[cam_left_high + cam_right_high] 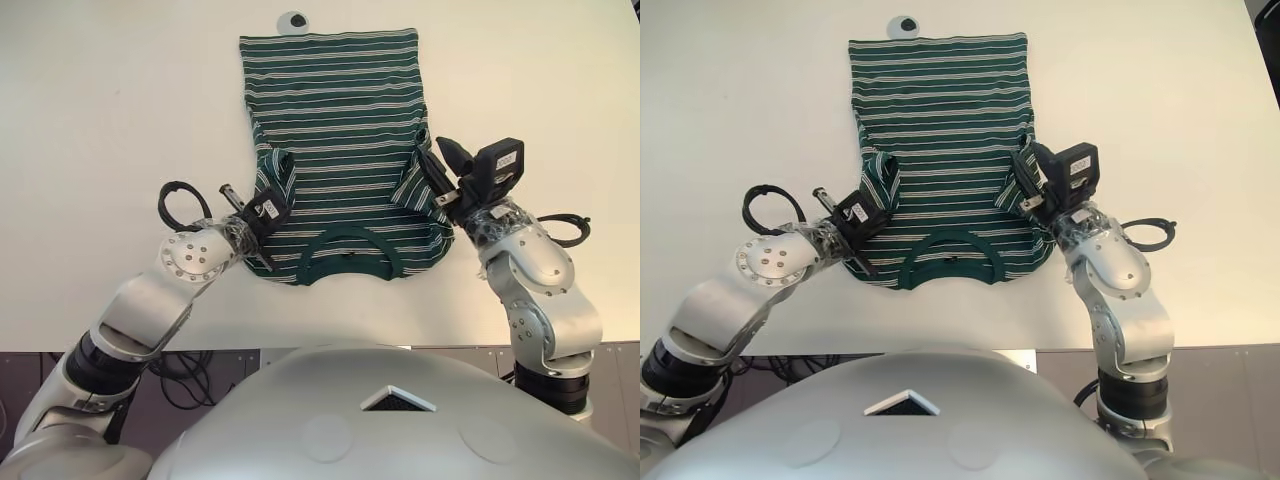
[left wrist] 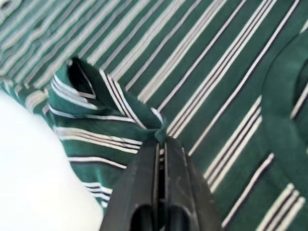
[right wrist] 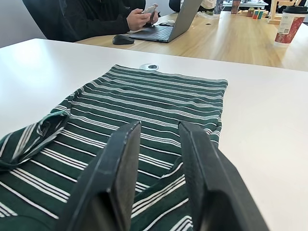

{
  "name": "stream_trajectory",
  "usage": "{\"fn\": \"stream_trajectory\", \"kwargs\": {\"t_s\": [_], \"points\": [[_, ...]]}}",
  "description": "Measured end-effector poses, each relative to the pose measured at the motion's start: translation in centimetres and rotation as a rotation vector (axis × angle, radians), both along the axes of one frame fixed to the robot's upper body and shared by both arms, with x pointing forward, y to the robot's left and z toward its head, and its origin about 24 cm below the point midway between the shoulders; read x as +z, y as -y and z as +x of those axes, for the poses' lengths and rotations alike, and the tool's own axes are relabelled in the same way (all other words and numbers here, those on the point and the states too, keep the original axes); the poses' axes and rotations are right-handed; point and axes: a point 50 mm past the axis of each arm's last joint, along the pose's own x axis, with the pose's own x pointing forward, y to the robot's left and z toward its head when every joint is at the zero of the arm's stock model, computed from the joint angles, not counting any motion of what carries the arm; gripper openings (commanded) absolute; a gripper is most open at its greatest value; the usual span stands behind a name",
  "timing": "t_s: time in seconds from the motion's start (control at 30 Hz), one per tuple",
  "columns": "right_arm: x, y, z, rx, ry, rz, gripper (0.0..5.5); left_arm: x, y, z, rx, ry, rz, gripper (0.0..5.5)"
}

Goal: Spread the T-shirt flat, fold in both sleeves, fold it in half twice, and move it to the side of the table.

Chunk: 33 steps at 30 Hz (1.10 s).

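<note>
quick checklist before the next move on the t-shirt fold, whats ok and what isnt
1. T-shirt spread on the table, collar toward the robot: ok.
2. Left sleeve folded onto the body: ok, though its cuff gapes open.
3. Right sleeve folded in: ok.
4. Left gripper free of the cloth: not ok, it is shut on the left sleeve.
5. Right gripper open: ok, jaws apart above the right sleeve.
6. Right gripper clear of the cloth: ok.
</note>
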Motion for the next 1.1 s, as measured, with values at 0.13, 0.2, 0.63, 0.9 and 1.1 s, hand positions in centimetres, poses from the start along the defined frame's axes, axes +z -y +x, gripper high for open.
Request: {"fn": "stream_trajectory", "kwargs": {"t_s": [0.13,0.2,0.63,0.9,1.1], "points": [[0.2,0.6,0.0,0.009,-0.002,0.016,2.2,-0.2,0.1,0.2,0.009,0.019,-0.001,0.81],[0.6,1.2,-0.3,0.032,-0.01,0.026,2.52,0.1,0.3,-0.1,0.019,0.0,-0.068,1.09],[-1.9,8.5,-6.4,0.077,-0.486,0.086,3.2,6.0,-8.8,-0.5,0.067,-0.323,-0.497,1.96],[-3.9,7.9,-6.9,0.08,-0.582,0.15,2.0,0.4,-11.3,-5.3,0.233,-0.498,-0.534,1.98],[-4.3,7.6,-6.9,0.091,-0.61,0.19,2.0,-0.6,-10.1,-5.0,0.248,-0.469,-0.61,1.98]]}}
